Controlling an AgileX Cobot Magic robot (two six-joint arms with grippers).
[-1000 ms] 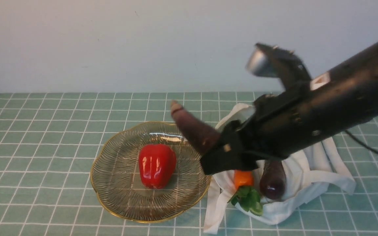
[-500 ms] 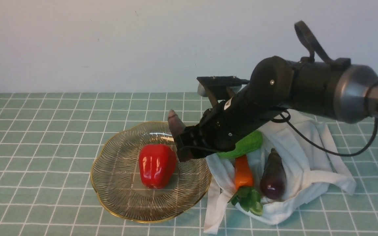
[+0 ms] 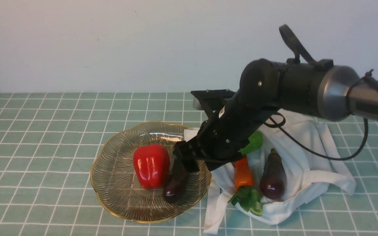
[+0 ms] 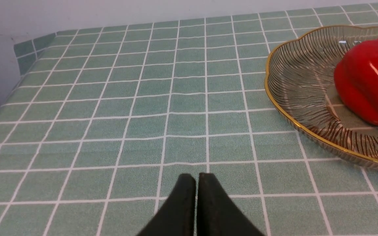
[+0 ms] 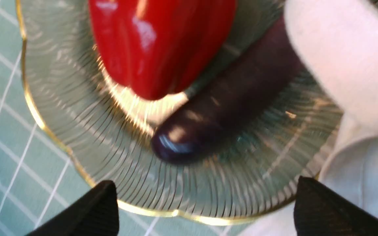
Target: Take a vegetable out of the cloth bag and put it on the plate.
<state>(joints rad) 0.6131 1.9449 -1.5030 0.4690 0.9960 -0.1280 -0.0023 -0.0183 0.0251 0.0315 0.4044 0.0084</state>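
The slim dark purple eggplant [image 3: 173, 189] lies on the glass plate [image 3: 116, 173], touching the red bell pepper [image 3: 152, 165]. In the right wrist view the eggplant [image 5: 221, 111] rests free on the plate [image 5: 162, 183] beside the pepper [image 5: 159, 42]. My right gripper [image 3: 183, 161] hangs just above the eggplant's far end, its jaws wide apart [image 5: 205, 191] and holding nothing. The white cloth bag [image 3: 310, 164] lies to the right of the plate; a fold of it [image 5: 346, 65] reaches the plate's rim. My left gripper [image 4: 196, 178] is shut and empty over the tablecloth, left of the plate [image 4: 294, 82].
In the open bag lie a plumper purple eggplant [image 3: 272, 178], an orange carrot [image 3: 243, 172] with leafy greens [image 3: 248, 198], and a green vegetable [image 3: 254, 141]. The bag's straps trail at the plate's right rim. My right arm spans over the bag.
My right arm swung the slim eggplant down onto the plate and opened its jaws. The eggplant now lies free, and the red pepper has shifted a little to the left.
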